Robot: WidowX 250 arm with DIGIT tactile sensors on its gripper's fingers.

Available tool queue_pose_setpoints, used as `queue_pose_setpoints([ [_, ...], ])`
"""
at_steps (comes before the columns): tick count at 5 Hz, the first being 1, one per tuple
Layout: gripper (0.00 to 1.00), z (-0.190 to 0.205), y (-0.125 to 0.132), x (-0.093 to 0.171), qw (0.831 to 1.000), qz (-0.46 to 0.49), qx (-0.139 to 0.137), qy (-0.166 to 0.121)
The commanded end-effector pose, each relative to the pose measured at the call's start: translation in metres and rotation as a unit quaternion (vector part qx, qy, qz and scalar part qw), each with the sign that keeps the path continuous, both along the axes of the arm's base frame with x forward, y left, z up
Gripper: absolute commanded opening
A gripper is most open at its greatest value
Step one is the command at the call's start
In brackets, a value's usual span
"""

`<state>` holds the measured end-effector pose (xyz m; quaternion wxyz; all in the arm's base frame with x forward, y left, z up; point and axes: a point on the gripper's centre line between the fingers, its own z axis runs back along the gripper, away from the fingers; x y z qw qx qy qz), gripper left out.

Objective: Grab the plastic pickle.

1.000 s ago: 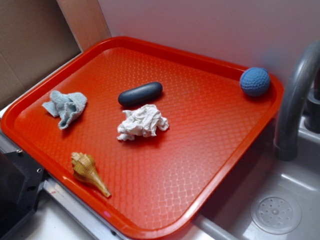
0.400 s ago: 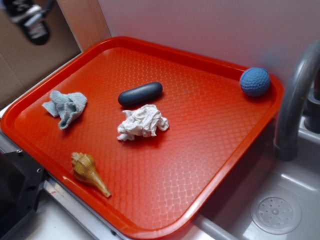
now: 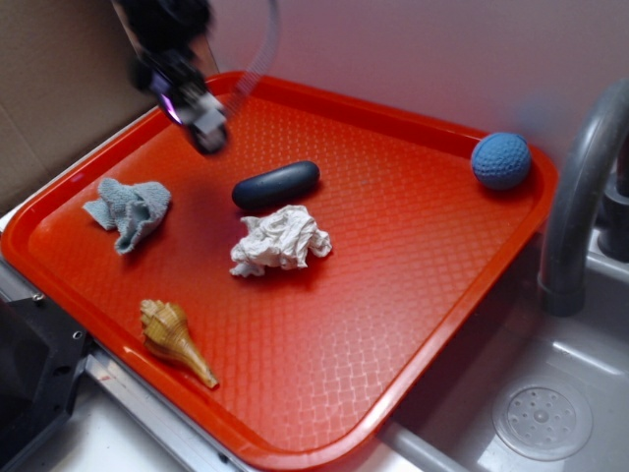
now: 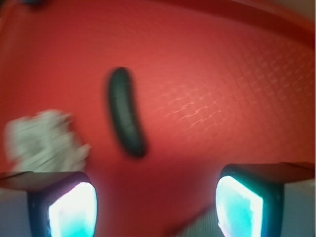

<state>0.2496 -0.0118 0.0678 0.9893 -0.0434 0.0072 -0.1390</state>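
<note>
A WidowX arm's end effector (image 3: pixel 201 123) hangs blurred above the far left part of a red tray (image 3: pixel 413 324), its two pads spread wide with nothing between them, as the wrist view shows by the broad stretch of bare tray separating the lit fingers (image 4: pixel 74 210). The plastic pickle (image 3: pixel 276 184), a dark capsule with rounded ends, lies flat near the middle of the tray, just beyond a crumpled white paper wad (image 3: pixel 280 242) and apart from it by a thin strip of red. From the wrist camera the plastic pickle (image 4: pixel 126 111) sits ahead of the open pads and left of their centre line, running lengthwise away from them, so the spread looks set to straddle its narrow width once the arm comes over it. A grey-blue cloth scrap (image 3: pixel 130 210) rests to the left, a seashell (image 3: pixel 174 339) near the front rim, and a blue textured ball (image 3: pixel 501 160) in the far right corner, all well clear of the target. The paper wad is the one neighbour close enough to be caught in a careless closing. A sink drain (image 3: pixel 542 421) and faucet (image 3: pixel 582 187) stand to the right of the tray.
</note>
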Motion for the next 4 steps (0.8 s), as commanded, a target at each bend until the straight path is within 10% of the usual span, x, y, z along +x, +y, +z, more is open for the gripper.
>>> queue_pose_setpoints([
  [1, 1.0, -0.068, -0.035, 0.02, 0.996, 0.005, 0.0, 0.084],
  [2, 1.0, -0.065, -0.049, 0.007, 0.997, -0.02, 0.037, 0.06],
  [3, 0.0, -0.061, -0.041, 0.008, 0.998, -0.007, 0.035, 0.048],
  [4, 0.0, -0.046, -0.03, 0.008, 0.999, 0.011, 0.008, 0.044],
])
